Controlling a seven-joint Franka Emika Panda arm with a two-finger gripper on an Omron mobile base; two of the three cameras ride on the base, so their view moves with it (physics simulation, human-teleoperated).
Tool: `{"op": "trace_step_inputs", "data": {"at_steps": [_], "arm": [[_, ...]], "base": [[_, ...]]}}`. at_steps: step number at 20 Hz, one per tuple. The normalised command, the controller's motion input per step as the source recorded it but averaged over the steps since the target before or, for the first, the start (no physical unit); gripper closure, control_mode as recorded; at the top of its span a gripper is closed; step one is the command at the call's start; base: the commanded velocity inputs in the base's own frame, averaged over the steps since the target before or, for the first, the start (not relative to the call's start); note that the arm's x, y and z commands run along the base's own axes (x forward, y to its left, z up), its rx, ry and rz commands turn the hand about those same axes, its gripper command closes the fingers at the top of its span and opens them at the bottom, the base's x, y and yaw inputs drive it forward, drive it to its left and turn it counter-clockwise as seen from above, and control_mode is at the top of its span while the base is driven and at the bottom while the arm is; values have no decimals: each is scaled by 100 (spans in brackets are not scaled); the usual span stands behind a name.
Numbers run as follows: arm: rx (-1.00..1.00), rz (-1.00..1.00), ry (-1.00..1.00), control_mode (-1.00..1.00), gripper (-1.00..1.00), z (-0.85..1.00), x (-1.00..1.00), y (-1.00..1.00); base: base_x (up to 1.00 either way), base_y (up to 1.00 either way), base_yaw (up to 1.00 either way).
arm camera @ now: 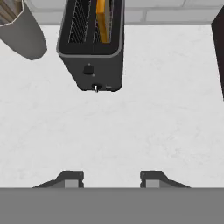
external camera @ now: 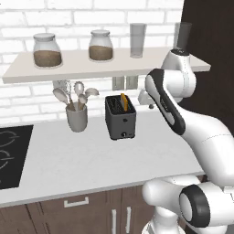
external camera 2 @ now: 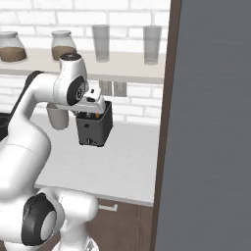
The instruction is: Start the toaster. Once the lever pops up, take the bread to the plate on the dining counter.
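Fingertips of the hand are seen at the bottom of the hand view, set apart with a clear gap between them and nothing held; bare white counter lies under and ahead of them. In the right base view the hand is seen hanging above the counter, just in front of the toaster's top.

Beyond the bare stretch, the toaster is stood upright on the counter, its narrow front with a small knob turned toward the hand. The bread is seated on edge in the right-hand slot as the hand view shows it, and its orange top is seen rising a little above the toaster in the left base view.

Beside the toaster, on the hob side, a grey utensil cup filled with pale spoons is placed near the wall. A black hob is set into the counter at the far left of the left base view.

Farthest back, a pale shelf is fixed to the white brick wall, and two lidded jars and two empty glasses are carried on it.
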Motion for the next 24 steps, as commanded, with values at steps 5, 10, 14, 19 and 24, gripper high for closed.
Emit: {"op": "trace_step_inputs", "data": {"at_steps": [5,10,14,19,24], "arm": [[0,-2,-1,-100,-100,-6,2,29],[-1,-7,-1,-100,-100,-26,26,77],[0,-9,0,-100,100,-49,44,82],[-2,-12,-7,-100,100,-30,44,51],[-2,-10,-10,-100,100,-12,53,2]], "base": [[0,0,0],[0,0,0],[0,0,0],[0,0,0],[0,0,0]]}}
